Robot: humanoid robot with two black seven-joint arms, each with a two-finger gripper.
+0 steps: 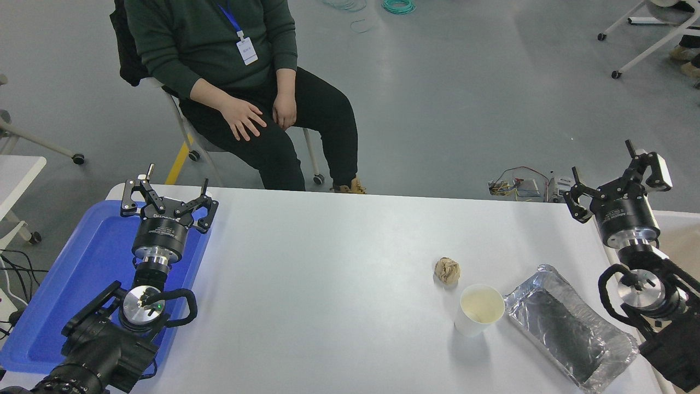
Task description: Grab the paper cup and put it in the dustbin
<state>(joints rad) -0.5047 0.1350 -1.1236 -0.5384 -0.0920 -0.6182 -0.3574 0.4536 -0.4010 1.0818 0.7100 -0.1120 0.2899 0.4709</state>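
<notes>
The white paper cup stands upright on the white table, right of centre, showing its cream inside. My right gripper hangs open past the table's right edge, well above and to the right of the cup, holding nothing. At the lower left my left gripper is parked open over the blue tray. Of the dustbin only a beige strip shows at the right edge, behind the right arm.
A crumpled brown paper ball lies just behind the cup. A silver foil tray lies to the cup's right. A seated person in a dark green top faces the table's far side, hands on thighs.
</notes>
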